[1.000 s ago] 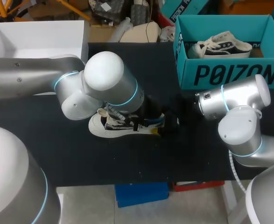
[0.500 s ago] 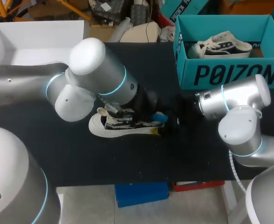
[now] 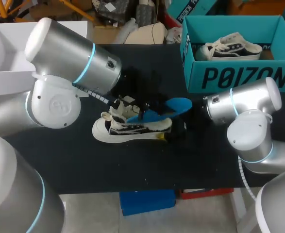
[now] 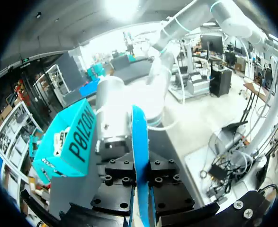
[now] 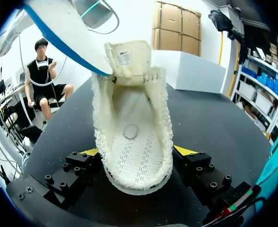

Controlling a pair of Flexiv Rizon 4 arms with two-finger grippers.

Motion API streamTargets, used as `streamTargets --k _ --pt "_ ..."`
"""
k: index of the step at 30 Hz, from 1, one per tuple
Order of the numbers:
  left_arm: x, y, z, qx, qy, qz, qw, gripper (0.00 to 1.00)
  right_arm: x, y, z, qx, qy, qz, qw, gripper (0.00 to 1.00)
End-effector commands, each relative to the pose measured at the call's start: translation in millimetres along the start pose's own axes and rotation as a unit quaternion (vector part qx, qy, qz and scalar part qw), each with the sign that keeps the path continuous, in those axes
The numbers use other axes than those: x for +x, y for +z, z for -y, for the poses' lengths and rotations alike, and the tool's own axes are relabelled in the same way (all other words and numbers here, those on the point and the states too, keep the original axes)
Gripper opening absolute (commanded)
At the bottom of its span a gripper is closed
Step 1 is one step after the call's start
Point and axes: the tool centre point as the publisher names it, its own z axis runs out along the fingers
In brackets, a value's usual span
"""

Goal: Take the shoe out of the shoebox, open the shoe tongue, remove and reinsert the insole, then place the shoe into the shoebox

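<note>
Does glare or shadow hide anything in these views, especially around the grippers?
Head view: the left gripper and right gripper are dark against the black table and hard to make out beside the shoe; the blue insole stands out. Left wrist view: a ceiling light glares overhead, yet the gripped insole shows clearly. Right wrist view: even light, with the shoe's inside and both yellow fingertips plain to see.

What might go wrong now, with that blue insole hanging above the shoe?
1. The left gripper pinches the insole with much of it sticking out free, so it may slip or buckle when pushed back in.
2. One end of the insole sits close to the shoe tongue and might snag it or fold it inward.
3. The right gripper holds the shoe only at the heel, so a push could twist it loose.
</note>
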Motion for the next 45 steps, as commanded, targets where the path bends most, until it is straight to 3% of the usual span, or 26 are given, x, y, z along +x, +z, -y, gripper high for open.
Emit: streamTargets --k 1,21,25,32,37,42,45 --pt "8.2 -52.5 23.0 0.125 -0.003 -0.057 0.990 0.00 -1.1 1.2 0.1 0.001 0.001 0.000 1.000 0.00" --pt "8.2 -52.5 23.0 0.125 -0.003 -0.057 0.990 0.00 -1.1 1.2 0.1 0.001 0.001 0.000 1.000 0.00" --pt "21.5 -73.4 26.3 0.185 -0.109 -0.050 0.975 0.00 -1.1 1.2 0.1 0.001 0.001 0.000 1.000 0.00" --pt "27.4 -105.8 61.0 0.277 -0.198 -0.050 0.939 0.00 -1.1 1.2 0.1 0.001 0.001 0.000 1.000 0.00" --pt "27.4 -123.1 86.1 0.302 -0.241 -0.048 0.921 0.00 -1.1 1.2 0.1 0.001 0.001 0.000 1.000 0.00" --pt "24.0 -138.4 108.9 0.352 -0.283 -0.048 0.891 0.00 -1.1 1.2 0.1 0.001 0.001 0.000 1.000 0.00" --pt "24.0 -138.4 108.9 0.352 -0.283 -0.048 0.891 0.00 -1.1 1.2 0.1 0.001 0.001 0.000 1.000 0.00"
